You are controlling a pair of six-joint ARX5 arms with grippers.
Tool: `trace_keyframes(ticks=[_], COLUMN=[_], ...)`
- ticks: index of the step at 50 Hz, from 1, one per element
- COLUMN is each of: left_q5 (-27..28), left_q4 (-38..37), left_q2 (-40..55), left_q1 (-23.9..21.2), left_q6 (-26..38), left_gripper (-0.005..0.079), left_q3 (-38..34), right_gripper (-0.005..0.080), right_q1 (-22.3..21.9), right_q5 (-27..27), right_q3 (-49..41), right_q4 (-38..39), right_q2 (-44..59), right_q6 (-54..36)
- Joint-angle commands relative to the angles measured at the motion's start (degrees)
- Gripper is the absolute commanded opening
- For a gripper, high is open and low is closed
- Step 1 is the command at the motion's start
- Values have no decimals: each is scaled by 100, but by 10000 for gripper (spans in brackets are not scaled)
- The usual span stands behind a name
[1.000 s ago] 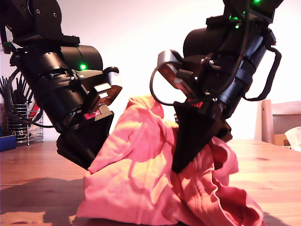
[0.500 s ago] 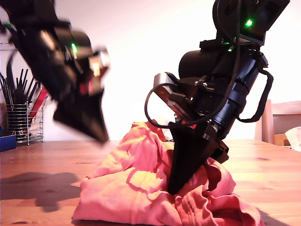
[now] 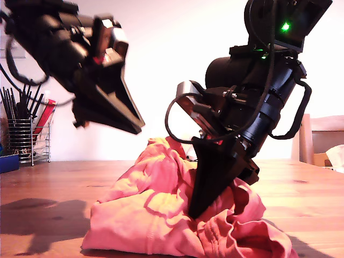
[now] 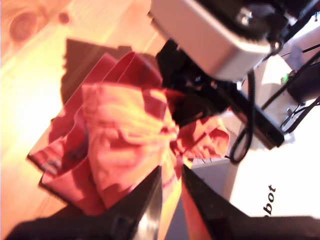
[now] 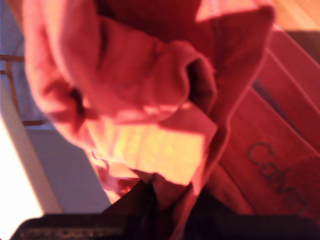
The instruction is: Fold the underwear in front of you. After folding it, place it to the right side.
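The wide coral cotton waistband of the underwear point(image 5: 280, 175) bears dark lettering "Calvin", cut off. A white panel point(image 4: 272, 200) reads "bot".

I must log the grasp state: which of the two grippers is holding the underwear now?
My second gripper, at the exterior view's right: its jaws are buried in the underwear. My first gripper hangs above it, touching nothing.

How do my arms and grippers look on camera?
Both arms are matte black, with bulky cylindrical joints and looped black cables. My first gripper and my second gripper have tapered black wedge fingers and silver-grey camera boxes.
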Motion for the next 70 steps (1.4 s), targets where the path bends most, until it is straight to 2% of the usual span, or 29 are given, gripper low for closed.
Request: trace_keyframes(ticks=[1,26,34,40,47,57,64,70], left_q5=[44,260,-190,-599,-826,-925,-922,-922], left_q4=[101,957,1209,1392,1394,1405,1486,1497], left_q2=[343,1285,1445,1445,1451,1460,1462,1462], left_q1=[-48,-151,-201,-199,-199,-199,-227,-299], left_q6=[4,-20,-94,-297,-295,-297,-299,-302], left_gripper=[92,91,53,35,19,16,3,3], left_q3=[-94,-96,-96,-96,-96,-107,-107,-107], right_gripper=[-12,-12,-12,-12,18,84,164,202], right_q1=[-9,-11,-11,-11,-9,-9,-4,2], right_q5=[-57,-101,-70,155,785,1305,1397,1941], right_q3=[13,39,210,463,833,1255,1392,1467], right_q4=[33,-111,-271,-494,-822,-1281,-1438,-1515], right_q2=[4,2,4,2,2,2,2,2], right_q6=[24,28,157,157,149,101,74,-7])
